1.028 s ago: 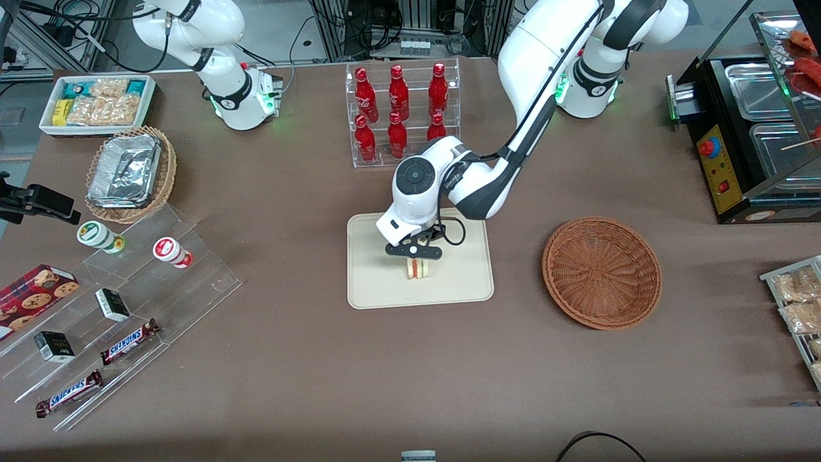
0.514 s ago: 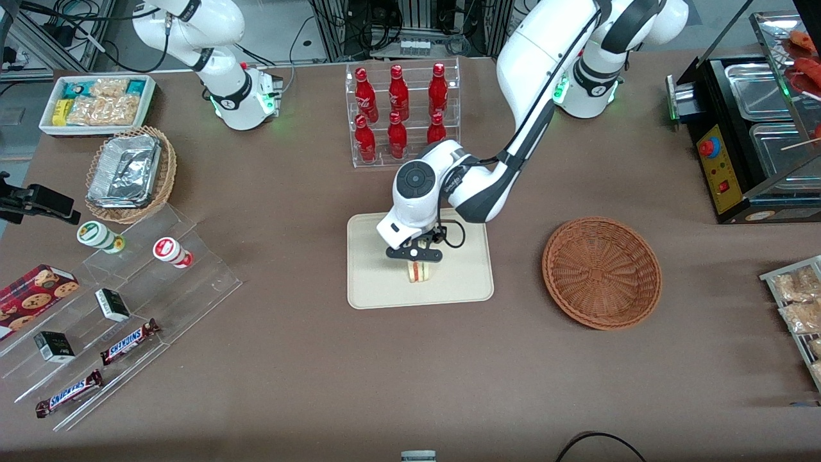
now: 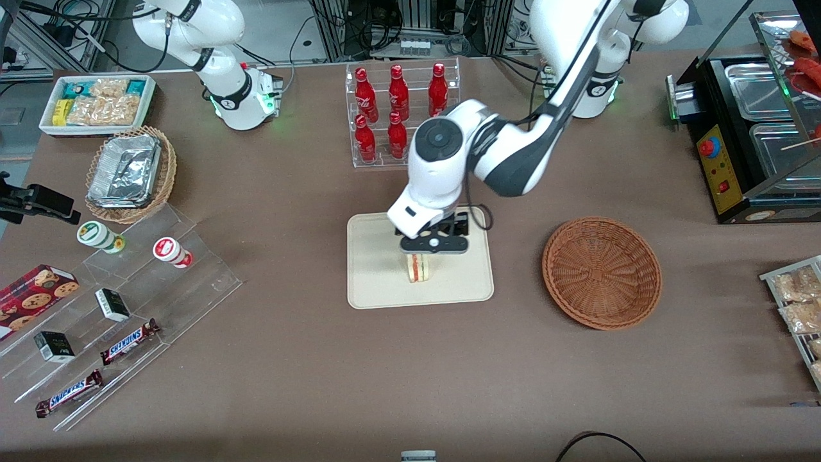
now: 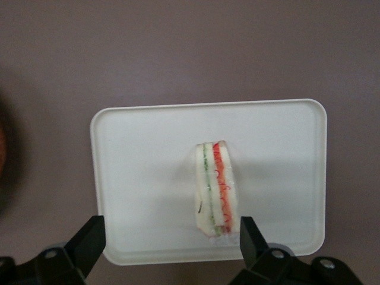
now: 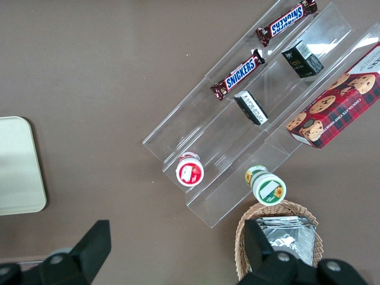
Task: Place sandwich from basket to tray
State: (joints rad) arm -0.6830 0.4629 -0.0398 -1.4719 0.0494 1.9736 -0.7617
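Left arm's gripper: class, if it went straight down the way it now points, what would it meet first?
Most likely the sandwich. The gripper hangs open above the tray, pointing down, and the sandwich stands on edge below its spread fingers. Depth is unclear, so the fingers might pass beside it and reach the tray.

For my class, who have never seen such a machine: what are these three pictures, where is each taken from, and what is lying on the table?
They show two white robot arms at a brown table. One picture looks down from the front. One comes from a camera on the working arm's wrist, looking down past its black two-finger claw. The third comes from the parked arm's wrist.

The claw is open, holds nothing, and hovers above the small triangular white-bread sandwich, which stands on the flat cream plastic tray. The round reddish-brown wicker basket beside the tray is empty. Farther from the front camera than the tray stands a clear rack of red bottles.
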